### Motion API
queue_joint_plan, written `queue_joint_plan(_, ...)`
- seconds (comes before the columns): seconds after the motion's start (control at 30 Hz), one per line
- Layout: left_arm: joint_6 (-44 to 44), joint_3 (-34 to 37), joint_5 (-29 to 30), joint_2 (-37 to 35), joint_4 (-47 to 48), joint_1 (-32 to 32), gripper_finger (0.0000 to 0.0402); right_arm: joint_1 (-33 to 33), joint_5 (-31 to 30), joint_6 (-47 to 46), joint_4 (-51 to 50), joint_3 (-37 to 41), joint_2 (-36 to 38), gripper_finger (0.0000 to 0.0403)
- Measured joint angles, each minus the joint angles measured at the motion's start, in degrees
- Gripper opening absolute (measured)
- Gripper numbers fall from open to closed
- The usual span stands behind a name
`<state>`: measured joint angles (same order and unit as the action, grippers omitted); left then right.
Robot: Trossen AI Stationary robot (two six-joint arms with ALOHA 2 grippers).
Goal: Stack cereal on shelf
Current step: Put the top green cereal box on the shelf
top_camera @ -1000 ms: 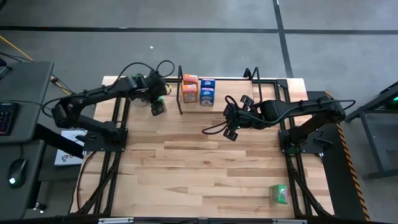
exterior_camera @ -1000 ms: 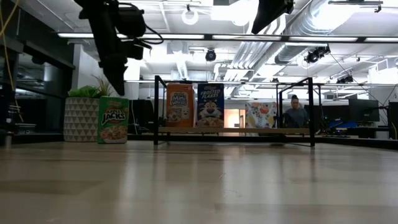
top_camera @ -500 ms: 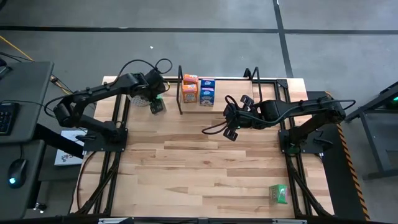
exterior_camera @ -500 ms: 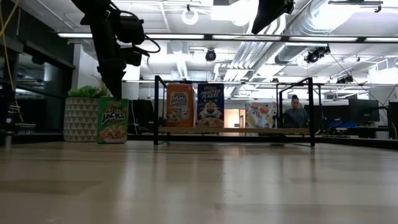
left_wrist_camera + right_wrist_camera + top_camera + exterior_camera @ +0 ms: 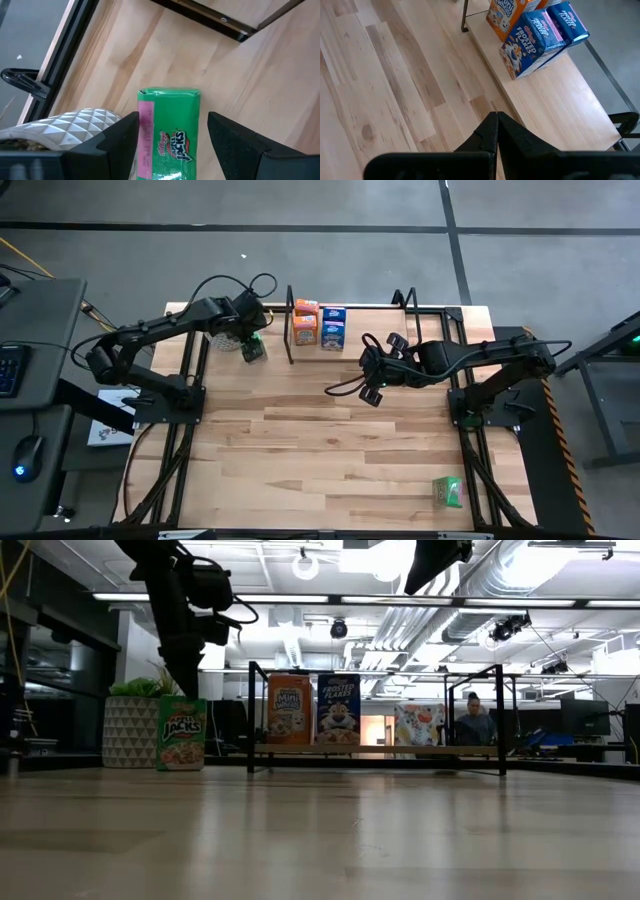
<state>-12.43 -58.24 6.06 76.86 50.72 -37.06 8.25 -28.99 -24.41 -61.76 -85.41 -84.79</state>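
Note:
A green cereal box (image 5: 183, 732) stands upright on the table next to a potted plant (image 5: 130, 728), left of the shelf (image 5: 380, 750). My left gripper (image 5: 172, 135) is open above it. Its fingers stand on either side of the box's top (image 5: 169, 95), and no touch shows. Orange boxes (image 5: 305, 323) and blue boxes (image 5: 334, 328) stand on the shelf's left end (image 5: 555, 100). A second green box (image 5: 449, 491) lies near the table's near right corner. My right gripper (image 5: 496, 122) is shut and hovers in front of the shelf (image 5: 372, 390).
The plant's white pot (image 5: 225, 338) sits close on the far left side of the green box, beside my left gripper. The shelf's black end frame (image 5: 291, 330) stands just right of that box. Bare board runs along the shelf's right part (image 5: 400, 315).
My left gripper has shifted a little toward the table's far edge and settled over the standing green box. It has stayed open. The box and the right arm have kept still.

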Motion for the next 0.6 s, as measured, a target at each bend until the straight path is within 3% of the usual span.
queue_joint_plan(0.47, -3.16, -0.03, 2.0, 0.0, 0.57, 0.0, 0.0229, 0.0, 0.0, -0.12, 0.0, 0.0, 0.0, 0.0)
queue_joint_plan(0.6, -3.37, -0.04, 2.22, 0.0, 0.61, 0.0, 0.0257, 0.0, 0.0, -0.01, 0.0, 0.0, 0.0, 0.0)
